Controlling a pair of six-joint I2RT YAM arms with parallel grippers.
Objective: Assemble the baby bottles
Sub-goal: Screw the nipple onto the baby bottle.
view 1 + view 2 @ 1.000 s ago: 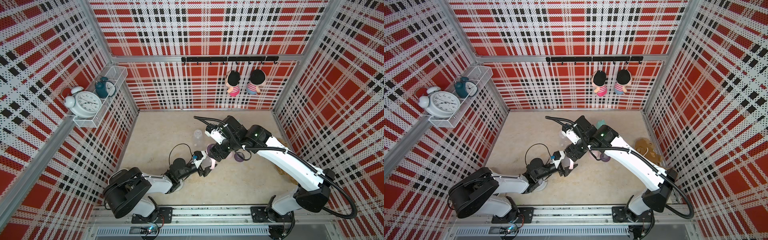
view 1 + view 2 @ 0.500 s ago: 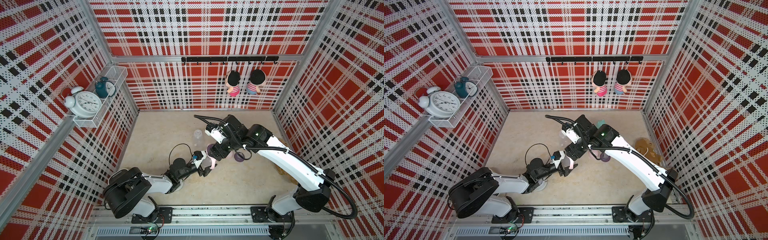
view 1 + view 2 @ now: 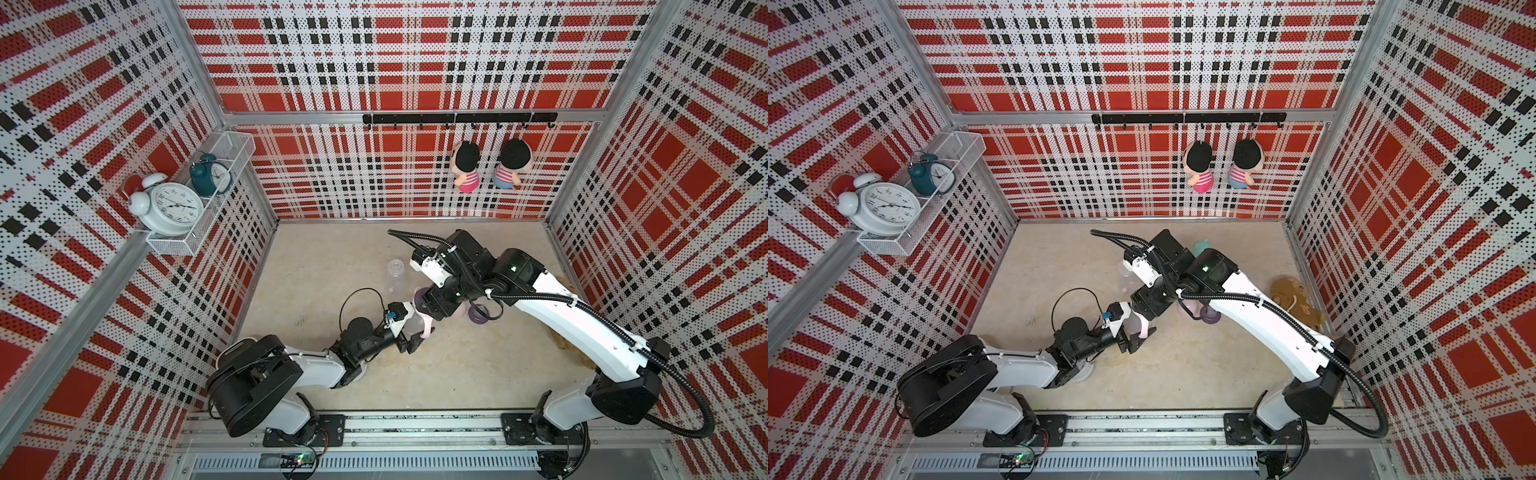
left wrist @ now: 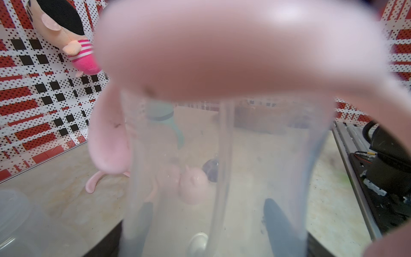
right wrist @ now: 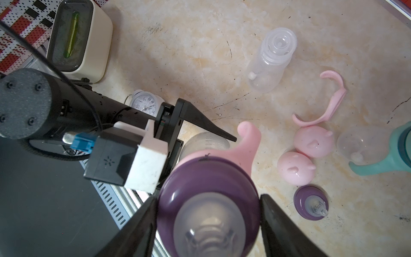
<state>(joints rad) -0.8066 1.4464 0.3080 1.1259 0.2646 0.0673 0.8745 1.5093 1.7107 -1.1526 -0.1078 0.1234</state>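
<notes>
A clear bottle [image 4: 222, 178] with a pink two-handled ring [image 5: 246, 142] is held over the floor, my left gripper [image 4: 210, 213] shut on its body. The dark fingers [image 4: 278, 222] show through the plastic. A purple nipple collar [image 5: 208, 184] sits on that bottle's neck, and my right gripper [image 5: 208, 200] is shut on it from above, a finger against each side. In both top views the two grippers [image 3: 428, 309] [image 3: 1133, 336] meet mid-floor. On the floor lie a bare clear bottle [image 5: 270, 60], a loose pink handle ring [image 5: 327, 100], two pink dome caps [image 5: 313, 142], another purple collar [image 5: 311, 205] and a teal-ringed bottle [image 5: 395, 151].
A small white clock [image 5: 144, 104] and a cream box [image 5: 77, 37] sit on the floor beside my left arm. A brown plush toy [image 3: 1293, 299] lies by the right wall. A wire shelf [image 3: 224, 153] of clocks and two hanging dolls [image 3: 467, 166] are on the walls.
My right gripper's jaws have closed in on the purple collar. Neither arm has visibly shifted in the top views.
</notes>
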